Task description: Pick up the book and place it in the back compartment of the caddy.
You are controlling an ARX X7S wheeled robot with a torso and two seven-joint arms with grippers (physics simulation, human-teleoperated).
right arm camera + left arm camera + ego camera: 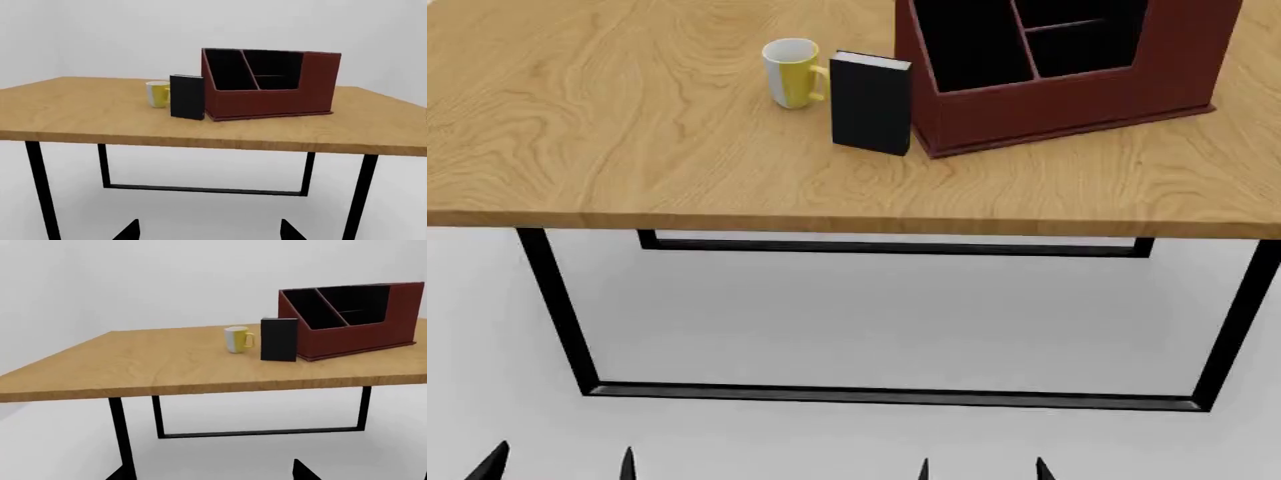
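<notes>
Head view first: we're right at the start, nothing grabbed yet. The book stands upright on the table, just beside the caddy on its left, with the yellow mug near it on the other side. All of it sits across the middle and right part of the tabletop. The left gripper and right gripper only show as dark fingertips low down, below the table's near edge, and each pair looks spread apart with nothing between.

Left wrist view: the book is a thin black slab, facing us cover-on.

Right wrist view: same black cover, caddy with its dark sections behind. Next we'd say an arm needs to rise over the near edge and reach for the book's top.
</notes>
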